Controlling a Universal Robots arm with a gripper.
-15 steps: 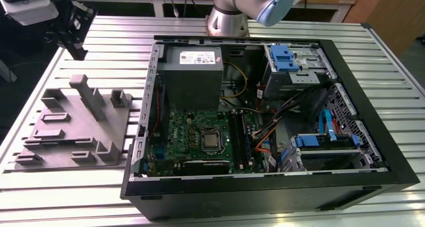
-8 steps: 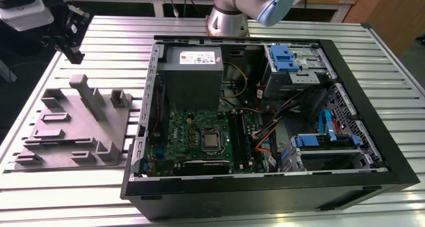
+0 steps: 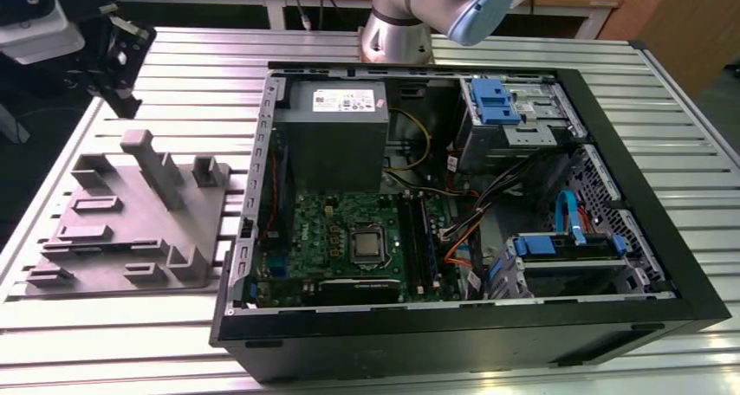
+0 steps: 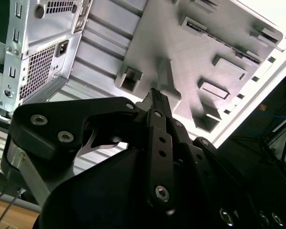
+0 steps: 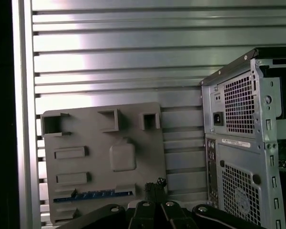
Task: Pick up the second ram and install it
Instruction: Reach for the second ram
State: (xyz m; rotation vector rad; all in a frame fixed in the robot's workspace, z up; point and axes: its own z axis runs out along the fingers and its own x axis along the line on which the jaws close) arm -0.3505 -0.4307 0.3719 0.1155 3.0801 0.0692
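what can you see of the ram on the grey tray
In the first wrist view the ram is a long, thin dark blue strip with a row of small marks, sitting in a slot along one edge of the grey tray. Nothing grips it; the gripper is clear of it, near one end.

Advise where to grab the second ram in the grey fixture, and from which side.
Grip the second ram across its thin faces near mid-length, coming down from above. In the first wrist view it appears to stand on edge in a slot along one border of the grey fixture, so only its narrow top edge is exposed; a side approach looks blocked.
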